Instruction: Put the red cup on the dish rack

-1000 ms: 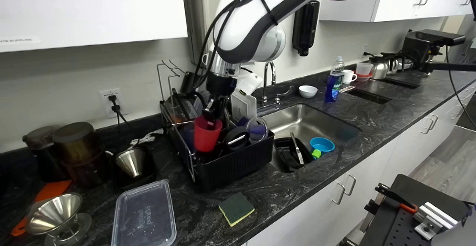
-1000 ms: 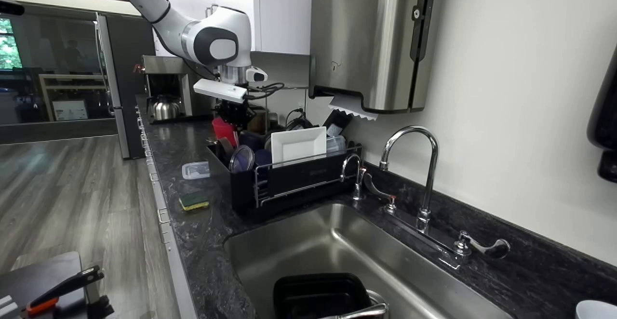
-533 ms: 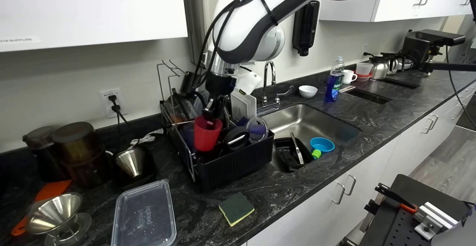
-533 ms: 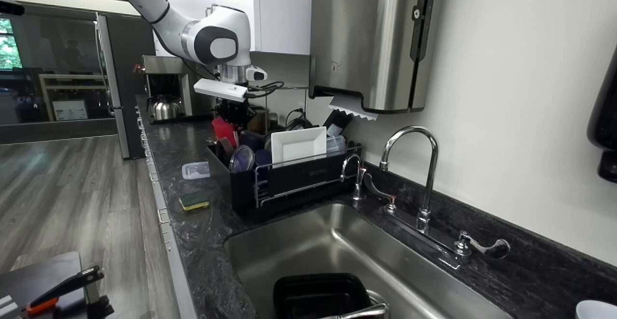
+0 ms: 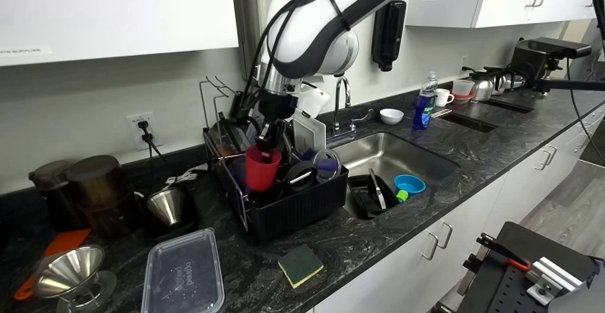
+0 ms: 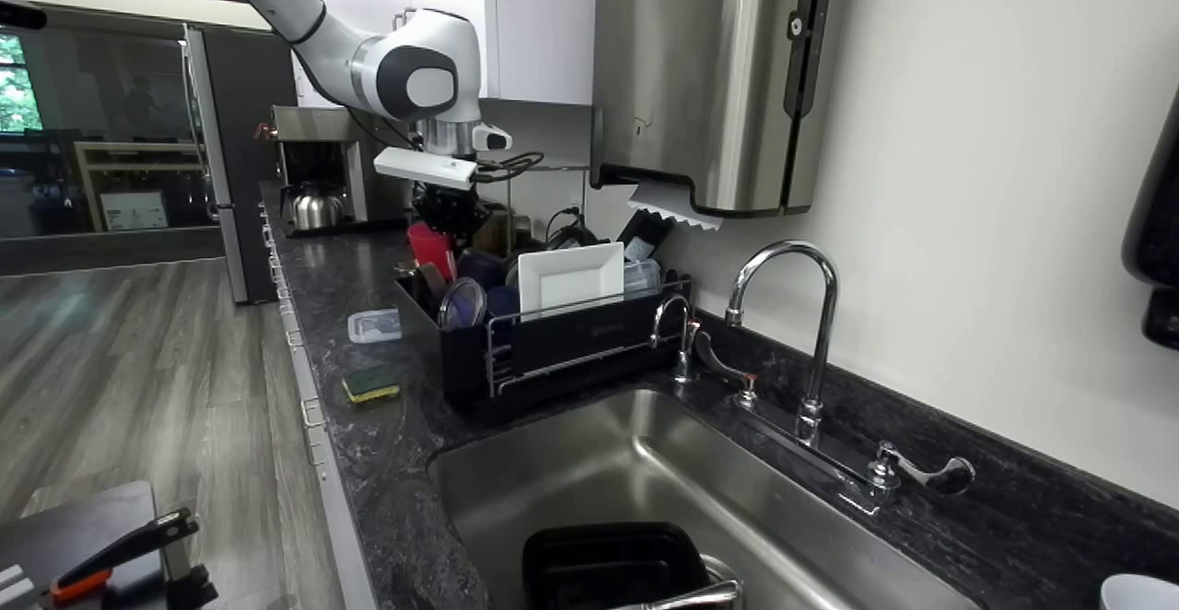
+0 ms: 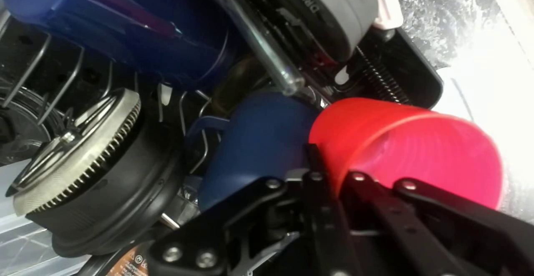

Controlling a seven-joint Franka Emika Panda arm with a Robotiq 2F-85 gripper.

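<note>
Red cup (image 5: 261,173) lifted slightly by hand (image 5: 267,149); dish rack (image 5: 300,209) contact unclear.

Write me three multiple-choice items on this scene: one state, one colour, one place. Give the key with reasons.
1. How do the jaws stand?
A. Open, holding nothing
B. Shut, holding nothing
C. Closed on the red cup

2. What colour is the round dish in the sink?
A. Green
B. Blue
C. White

3. Where is the sponge?
A. On the counter
B. In the sink
C. In the red cup

1 C: in the wrist view the cup's wall runs between the jaws.
2 B: an exterior view shows its bright blue inside.
3 A: both exterior views show it lying there, outside the dish rack.
</note>
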